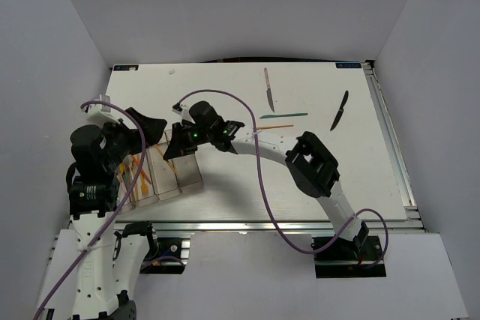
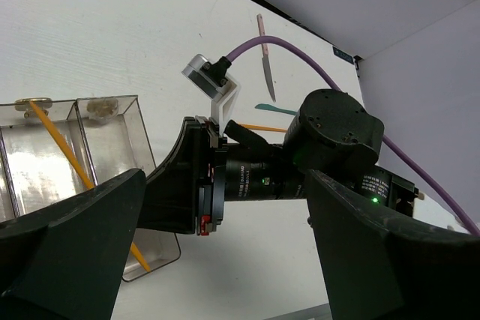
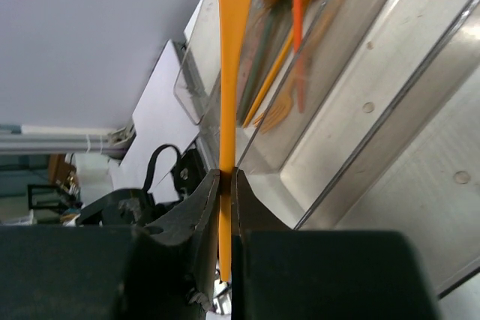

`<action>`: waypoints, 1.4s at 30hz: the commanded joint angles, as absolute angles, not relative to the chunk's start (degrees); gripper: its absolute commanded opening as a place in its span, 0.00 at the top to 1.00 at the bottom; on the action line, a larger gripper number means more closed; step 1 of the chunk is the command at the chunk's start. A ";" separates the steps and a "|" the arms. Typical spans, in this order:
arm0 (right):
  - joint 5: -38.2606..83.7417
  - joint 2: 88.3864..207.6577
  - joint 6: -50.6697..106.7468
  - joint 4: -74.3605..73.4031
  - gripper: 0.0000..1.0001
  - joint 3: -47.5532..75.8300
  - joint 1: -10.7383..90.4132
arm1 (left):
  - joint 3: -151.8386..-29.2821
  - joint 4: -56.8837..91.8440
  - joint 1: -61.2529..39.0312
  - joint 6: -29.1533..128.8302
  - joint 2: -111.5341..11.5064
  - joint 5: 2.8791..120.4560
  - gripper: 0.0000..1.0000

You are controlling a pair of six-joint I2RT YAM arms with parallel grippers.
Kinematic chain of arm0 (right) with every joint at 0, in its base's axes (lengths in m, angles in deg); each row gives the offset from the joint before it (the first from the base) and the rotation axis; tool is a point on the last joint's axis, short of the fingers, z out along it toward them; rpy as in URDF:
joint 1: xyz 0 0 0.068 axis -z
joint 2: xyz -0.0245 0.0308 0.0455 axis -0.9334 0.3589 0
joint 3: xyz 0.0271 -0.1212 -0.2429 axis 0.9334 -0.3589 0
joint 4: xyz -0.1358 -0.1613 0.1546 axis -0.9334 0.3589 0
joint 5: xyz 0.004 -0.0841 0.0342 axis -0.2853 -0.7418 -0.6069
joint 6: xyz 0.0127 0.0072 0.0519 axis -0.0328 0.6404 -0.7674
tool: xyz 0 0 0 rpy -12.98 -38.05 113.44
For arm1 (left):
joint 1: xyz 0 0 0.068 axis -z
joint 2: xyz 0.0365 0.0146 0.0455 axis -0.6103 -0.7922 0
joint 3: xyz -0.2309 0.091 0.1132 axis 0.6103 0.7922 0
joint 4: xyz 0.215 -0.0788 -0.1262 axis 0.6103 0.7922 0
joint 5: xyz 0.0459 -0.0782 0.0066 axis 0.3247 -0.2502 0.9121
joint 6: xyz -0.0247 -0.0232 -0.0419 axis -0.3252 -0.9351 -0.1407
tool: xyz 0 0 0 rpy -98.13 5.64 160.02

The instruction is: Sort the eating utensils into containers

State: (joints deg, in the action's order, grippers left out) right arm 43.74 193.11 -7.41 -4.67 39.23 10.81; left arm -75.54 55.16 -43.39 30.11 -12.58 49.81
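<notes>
My right gripper (image 3: 225, 179) is pinched narrow on a flat orange utensil (image 3: 233, 50). It runs straight out from my fingers, roughly along the length of the bins (image 3: 390, 103) just below. I cannot tell which compartment lies under it. My left gripper (image 1: 144, 127) hangs wide and empty beside the bins. They stand on the flat white table (image 1: 225, 88) and look narrow, so I judge there is little room sideways.
</notes>
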 commanded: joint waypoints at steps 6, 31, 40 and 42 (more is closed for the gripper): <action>36.72 195.17 -8.83 -7.75 1.00 40.72 9.55 | -76.05 55.53 -43.15 29.87 -10.82 49.71 0.02; 43.29 194.56 -1.76 -17.24 0.51 41.76 10.77 | -77.55 56.50 -43.15 28.55 -12.22 49.10 0.02; 72.37 187.70 39.11 -6.03 0.11 38.79 29.37 | -67.70 45.18 -43.15 22.48 -12.57 42.69 0.02; 75.39 186.83 57.11 9.94 0.11 39.66 33.70 | -66.91 43.67 -43.15 21.96 -13.62 41.90 0.02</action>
State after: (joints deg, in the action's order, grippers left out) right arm 64.86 190.29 31.10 -6.20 39.43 26.03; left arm -67.93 49.01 -43.39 24.16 -12.61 44.83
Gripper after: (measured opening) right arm 0.892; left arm 0.982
